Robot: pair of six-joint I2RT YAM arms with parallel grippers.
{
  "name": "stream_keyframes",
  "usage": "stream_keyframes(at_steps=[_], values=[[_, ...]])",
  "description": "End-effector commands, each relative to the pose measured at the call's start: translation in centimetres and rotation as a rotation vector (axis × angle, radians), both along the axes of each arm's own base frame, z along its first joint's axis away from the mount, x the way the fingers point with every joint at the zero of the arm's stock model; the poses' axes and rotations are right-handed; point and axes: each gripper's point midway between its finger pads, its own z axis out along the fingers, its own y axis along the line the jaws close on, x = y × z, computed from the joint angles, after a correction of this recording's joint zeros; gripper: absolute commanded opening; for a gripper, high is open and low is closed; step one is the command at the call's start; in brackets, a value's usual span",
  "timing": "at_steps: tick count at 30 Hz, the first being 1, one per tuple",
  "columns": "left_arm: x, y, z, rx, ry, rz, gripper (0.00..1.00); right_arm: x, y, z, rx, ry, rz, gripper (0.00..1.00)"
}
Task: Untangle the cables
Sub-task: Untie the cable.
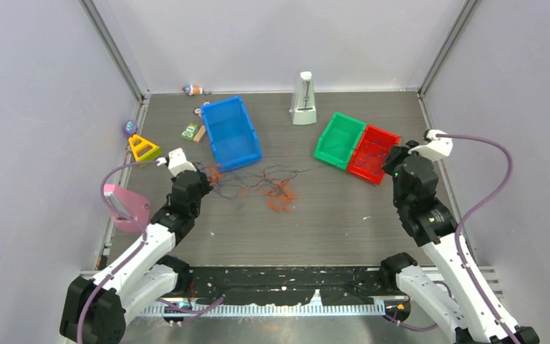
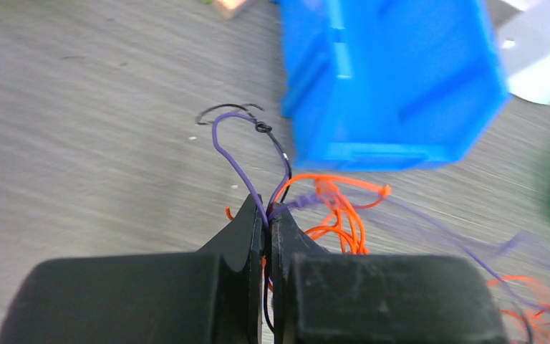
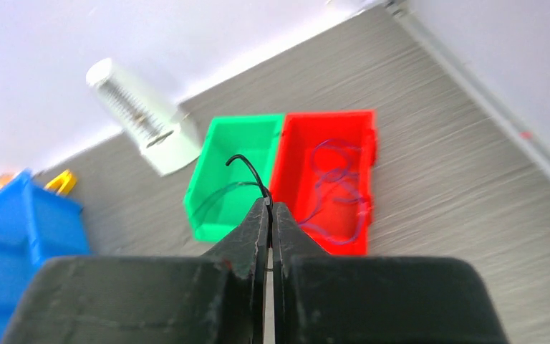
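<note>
On the left side, my left arm (image 1: pixel 150 244) reaches forward and low, with the wrist turned to the middle of the tabletop (image 1: pixel 344 222). My left jaws are pressed together on the left end of the cables (image 1: pixel 279 192): a purple loop (image 2: pixel 230 152), a thin black piece and some orange pieces come out from between the tips, just beside the near corner of the blue bin (image 1: pixel 230 132). From there the cables spread to the right as loose dark squiggles, and they end in an orange clump in the middle of the tabletop. I judge that this clump is not yet untangled, and it is the bigger part of the work that is left. More to the right stand the green bin (image 1: pixel 339 140) and the red bin (image 1: pixel 374 154), touching each other. In the red bin there are already some purple strands (image 3: pixel 336 188), so I think one part is separated. My right arm (image 1: pixel 430 215) is folded upward, with the wrist lifted over these two bins. My right jaws are closed tightly on one black strand (image 3: pixel 254 174), whose free end curls up above the green bin. I cannot tell whether this strand is fully free from the others.
</note>
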Motion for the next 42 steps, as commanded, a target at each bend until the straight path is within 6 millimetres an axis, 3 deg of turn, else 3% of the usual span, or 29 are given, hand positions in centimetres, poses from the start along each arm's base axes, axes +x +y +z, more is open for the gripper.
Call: stream_keyframes(at_steps=[1,3,6,8,10,13,15,18,20,24,25,26,27,28,31,32,33,35,36,37,39,42], values=[[-1.4,5.2,-1.1,0.088,0.025,0.249,0.00,-3.0,-6.1,5.6,-0.059,-0.086,-0.288,0.05],[-1.5,5.6,-1.2,0.085,0.030,0.268,0.00,-3.8,-7.2,8.0,-0.072,-0.116,-0.330,0.05],[-1.2,5.0,-1.2,0.089,0.035,0.229,0.00,-3.1,-5.8,9.3,-0.085,-0.124,-0.230,0.05],[-1.0,4.6,-0.9,0.101,0.036,0.198,0.00,-2.3,-3.7,9.7,-0.081,-0.129,-0.110,0.05],[-0.4,3.0,-0.4,0.102,0.021,0.096,0.00,-1.1,-0.7,9.9,-0.102,-0.128,0.065,0.05],[0.2,-1.6,0.8,0.073,-0.049,-0.181,0.01,-0.2,5.1,10.4,-0.098,-0.125,0.379,0.05],[0.0,-4.1,1.4,0.053,-0.093,-0.328,0.09,-0.2,8.8,10.7,-0.081,-0.131,0.569,0.06],[-0.4,-6.7,2.1,0.045,-0.142,-0.466,0.26,0.1,12.5,10.6,-0.083,-0.120,0.716,0.05],[-0.6,-8.2,2.3,0.042,-0.148,-0.543,0.43,0.0,14.8,11.2,-0.112,-0.121,0.769,0.05],[-1.1,-10.5,2.7,0.037,-0.167,-0.655,0.80,0.1,19.9,10.3,-0.125,-0.071,0.901,0.05],[-1.3,-11.1,3.0,0.040,-0.182,-0.683,0.94,0.2,21.6,9.6,-0.125,-0.047,0.939,0.06],[-1.5,-11.6,3.3,0.044,-0.199,-0.705,0.99,0.2,22.4,10.3,-0.120,-0.058,0.957,0.06],[-1.8,-12.1,3.5,0.051,-0.216,-0.730,0.99,0.2,24.0,9.4,-0.122,-0.033,0.993,0.05],[-2.0,-12.6,3.6,0.053,-0.226,-0.750,1.00,0.2,24.8,10.2,-0.122,-0.048,1.010,0.05],[-2.4,-13.5,3.9,0.050,-0.242,-0.795,1.00,-0.1,29.0,9.3,-0.126,-0.018,1.111,0.05],[-2.3,-13.4,3.9,0.047,-0.242,-0.787,1.00,-0.5,30.0,9.8,-0.117,-0.029,1.148,0.05],[-2.0,-12.8,3.6,0.055,-0.226,-0.747,1.00,-0.5,31.3,8.9,-0.118,-0.003,1.178,0.07],[-1.0,-10.3,2.7,0.091,-0.171,-0.599,1.00,-0.5,32.8,7.6,-0.113,0.045,1.225,0.33],[-0.7,-8.8,2.2,0.121,-0.139,-0.518,1.00,-0.6,33.0,7.1,-0.114,0.069,1.231,0.64],[-0.4,-7.3,2.0,0.149,-0.120,-0.441,1.00,-0.1,32.8,6.1,-0.121,0.098,1.204,0.80],[-0.5,-5.0,2.1,0.175,-0.107,-0.324,1.00,0.7,31.3,4.3,-0.148,0.151,1.114,0.87],[-0.7,-3.4,2.5,0.182,-0.122,-0.244,0.99,2.0,27.0,2.2,-0.122,0.220,0.983,0.89]])
